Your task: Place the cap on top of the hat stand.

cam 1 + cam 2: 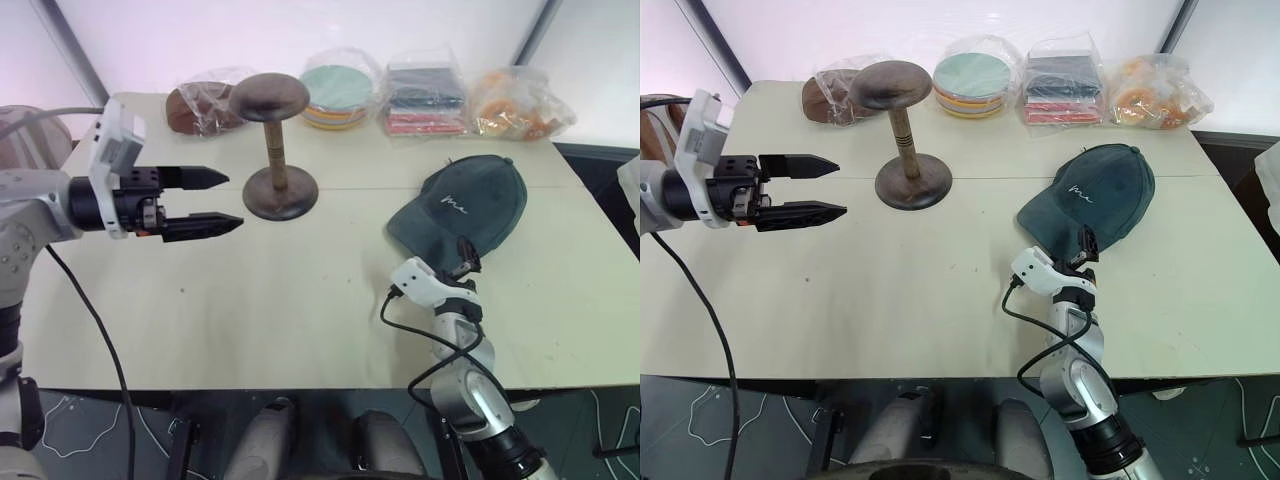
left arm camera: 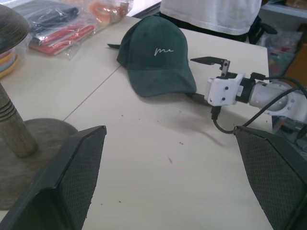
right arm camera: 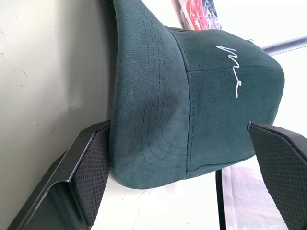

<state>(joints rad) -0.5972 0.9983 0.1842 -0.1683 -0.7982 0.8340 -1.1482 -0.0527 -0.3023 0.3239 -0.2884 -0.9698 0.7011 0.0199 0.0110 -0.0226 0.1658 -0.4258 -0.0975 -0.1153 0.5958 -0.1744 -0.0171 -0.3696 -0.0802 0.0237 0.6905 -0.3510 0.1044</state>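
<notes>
Right wrist view: right claw spread around the cap's brim.

Hat stand: dome, stem and base cut off by the left wrist view's edge. Cap: brim's far end cropped in the right wrist view; brim tip partly hidden behind one finger. Bagged goods at tabletop's far edge: contents visible through the plastic. Person: torso only, cropped.

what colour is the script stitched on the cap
White, on the dark green cap; clearest in the right wrist view.
</notes>
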